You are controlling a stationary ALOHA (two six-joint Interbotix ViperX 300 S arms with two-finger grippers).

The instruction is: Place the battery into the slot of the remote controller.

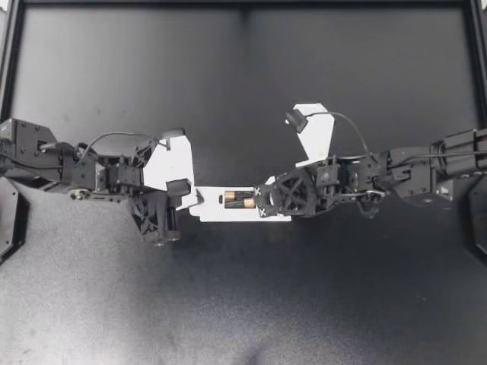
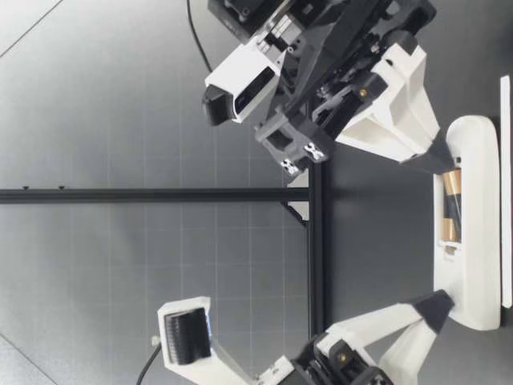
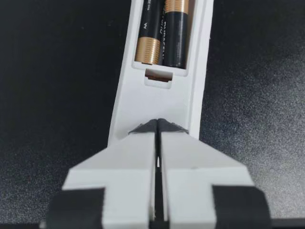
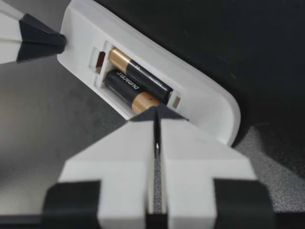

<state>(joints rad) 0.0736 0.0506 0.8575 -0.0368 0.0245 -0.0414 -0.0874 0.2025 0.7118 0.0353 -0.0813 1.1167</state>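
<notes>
Two black-and-gold cylindrical batteries [image 1: 240, 199] sit in the slot of the long white plastic remote controller [image 1: 213, 213]; both grippers are clenched empty.

My left gripper [image 1: 196, 201] has its white fingers pressed flat together with nothing between them, the dark fingertips [image 3: 145, 129] touching the remote's back just short of the uncovered slot; beyond them the batteries lie side by side, gold ends pointing opposite ways; at the slot's other end my right gripper [image 1: 262, 199] is likewise closed on nothing, its dark fingertips [image 4: 167, 114] meeting the rim beside one battery's gold end; in the low view the two closed tips come down onto the remote from either end — batteries between them — and the dark matte table [image 1: 243, 304] spreads all around.
</notes>
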